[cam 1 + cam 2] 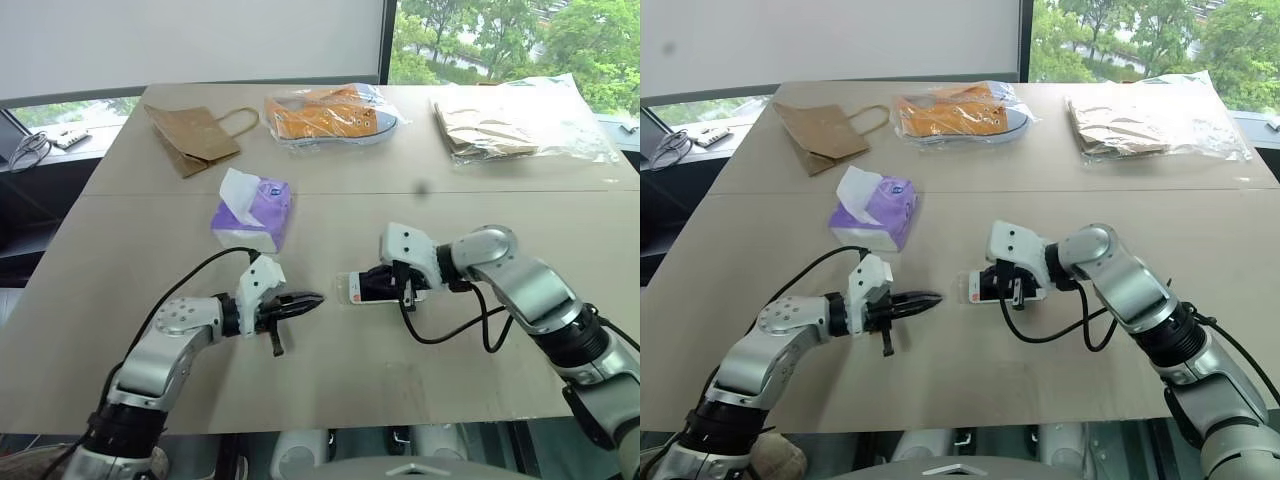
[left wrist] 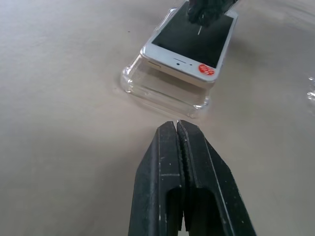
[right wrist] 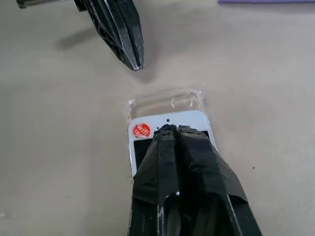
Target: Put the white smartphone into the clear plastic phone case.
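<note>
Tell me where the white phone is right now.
The white smartphone lies mid-table, partly over the clear plastic phone case, under the right gripper, facing the left gripper.

White smartphone [image 2: 189,44]: dark glossy screen up, red round sticker at one corner, lying tilted over the case. Clear plastic phone case [image 2: 162,91]: flat on the tan table, one end sticking out past the phone.

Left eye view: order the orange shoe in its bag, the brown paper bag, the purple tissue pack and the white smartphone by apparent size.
1. orange shoe
2. brown paper bag, close to the shoe, unsure
3. purple tissue pack
4. white smartphone, partly covered
</note>
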Available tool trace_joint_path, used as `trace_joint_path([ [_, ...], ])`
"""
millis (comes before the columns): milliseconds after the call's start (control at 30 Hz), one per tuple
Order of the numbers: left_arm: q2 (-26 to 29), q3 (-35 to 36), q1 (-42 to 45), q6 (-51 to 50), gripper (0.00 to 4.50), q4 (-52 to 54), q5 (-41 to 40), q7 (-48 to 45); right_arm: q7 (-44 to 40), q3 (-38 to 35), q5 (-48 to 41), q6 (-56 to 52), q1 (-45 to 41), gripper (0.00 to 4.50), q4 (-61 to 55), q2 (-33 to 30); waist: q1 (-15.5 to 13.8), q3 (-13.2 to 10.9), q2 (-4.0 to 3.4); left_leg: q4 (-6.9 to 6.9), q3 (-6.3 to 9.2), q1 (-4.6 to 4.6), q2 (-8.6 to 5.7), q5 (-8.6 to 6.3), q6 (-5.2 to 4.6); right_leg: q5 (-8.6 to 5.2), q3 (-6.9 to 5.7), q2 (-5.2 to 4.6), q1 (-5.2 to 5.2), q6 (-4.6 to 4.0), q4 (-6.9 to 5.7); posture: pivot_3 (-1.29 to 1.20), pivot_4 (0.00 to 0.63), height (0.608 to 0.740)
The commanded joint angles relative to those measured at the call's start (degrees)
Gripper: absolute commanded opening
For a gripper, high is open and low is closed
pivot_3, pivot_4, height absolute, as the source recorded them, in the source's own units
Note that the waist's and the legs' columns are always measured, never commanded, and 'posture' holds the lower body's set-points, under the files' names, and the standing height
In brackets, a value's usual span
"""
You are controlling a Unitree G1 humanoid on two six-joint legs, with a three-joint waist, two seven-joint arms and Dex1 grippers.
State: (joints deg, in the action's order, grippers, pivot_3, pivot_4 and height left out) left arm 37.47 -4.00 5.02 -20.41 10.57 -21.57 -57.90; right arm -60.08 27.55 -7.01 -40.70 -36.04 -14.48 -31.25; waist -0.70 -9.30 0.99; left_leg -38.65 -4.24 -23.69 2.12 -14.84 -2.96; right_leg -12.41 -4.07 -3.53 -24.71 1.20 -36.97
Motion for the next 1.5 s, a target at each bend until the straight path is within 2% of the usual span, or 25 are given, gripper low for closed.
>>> trace_joint_path([
  [33, -0.7, -0.9, 1.0, 1.0, 0.03, 0.2, 0.9, 0.5, -0.5, 1.6, 1.5, 2.9, -0.8, 0.0, 0.6, -0.5, 0.0, 0.0, 0.0, 0.0, 0.01, 0.0, 0.0, 0.0, 0.0, 0.0, 0.0, 0.01, 0.0, 0.0, 0.0, 0.0, 0.15, 0.74],
  [467, -1.6, -2.1, 1.0, 0.8, 0.03, 0.1, 2.5, 0.7, -4.3, 9.9, 10.5, 14.1, -5.2, 0.0, 11.5, 0.3, 0.1, 0.1, 0.0, -0.03, -0.01, 0.06, 0.02, 0.0, 0.0, 0.0, 0.03, 0.03, 0.02, 0.0, -0.06, 0.0, 0.15, 0.74],
  [633, -1.9, -2.5, 0.9, 0.8, 0.03, 0.3, 2.8, 1.0, -4.9, 10.2, 12.0, 16.9, -4.9, 0.0, 13.8, 1.7, 0.0, 0.2, 0.01, -0.04, -0.01, 0.1, 0.02, 0.0, 0.0, 0.0, 0.03, 0.02, 0.08, 0.0, -0.07, 0.0, 0.15, 0.74],
  [833, -1.8, -2.4, 0.5, 0.8, 0.03, 0.4, 2.8, 1.2, -5.3, 0.6, 5.0, 11.0, -5.6, 0.0, 7.7, 2.6, 0.0, 0.2, 0.01, -0.05, -0.01, 0.15, 0.03, 0.01, 0.01, 0.0, 0.04, 0.01, 0.12, 0.0, -0.13, 0.0, 0.15, 0.74],
  [1000, -1.7, -2.3, 0.2, 0.9, 0.03, 0.4, 2.5, 1.1, -7.1, -2.8, -0.7, 3.9, -4.2, 0.0, -1.8, -0.2, 0.0, 0.2, 0.0, -0.07, 0.02, 0.07, 0.03, 0.05, 0.09, 0.0, 0.01, -0.02, 0.07, -0.01, -0.11, 0.0, 0.15, 0.74],
  [1233, -1.5, -2.3, 0.3, 1.2, 0.03, -0.1, 2.5, 0.8, -9.9, -1.0, -3.7, 0.4, -1.3, 0.0, -8.4, -5.7, 0.0, 0.2, 0.0, -0.07, 0.03, 0.07, 0.02, -0.02, -0.04, 0.0, 0.0, -0.04, 0.08, -0.01, -0.1, 0.0, 0.15, 0.74],
  [1500, -1.5, -2.3, 0.4, 1.3, 0.03, -0.1, 2.6, 0.7, -8.5, 5.0, 2.5, 5.0, -1.0, 0.0, -3.5, -7.2, 0.0, 0.2, 0.01, -0.09, 0.03, 0.06, 0.02, -0.03, -0.04, -0.01, 0.0, -0.03, 0.07, -0.01, -0.11, 0.0, 0.15, 0.74],
])
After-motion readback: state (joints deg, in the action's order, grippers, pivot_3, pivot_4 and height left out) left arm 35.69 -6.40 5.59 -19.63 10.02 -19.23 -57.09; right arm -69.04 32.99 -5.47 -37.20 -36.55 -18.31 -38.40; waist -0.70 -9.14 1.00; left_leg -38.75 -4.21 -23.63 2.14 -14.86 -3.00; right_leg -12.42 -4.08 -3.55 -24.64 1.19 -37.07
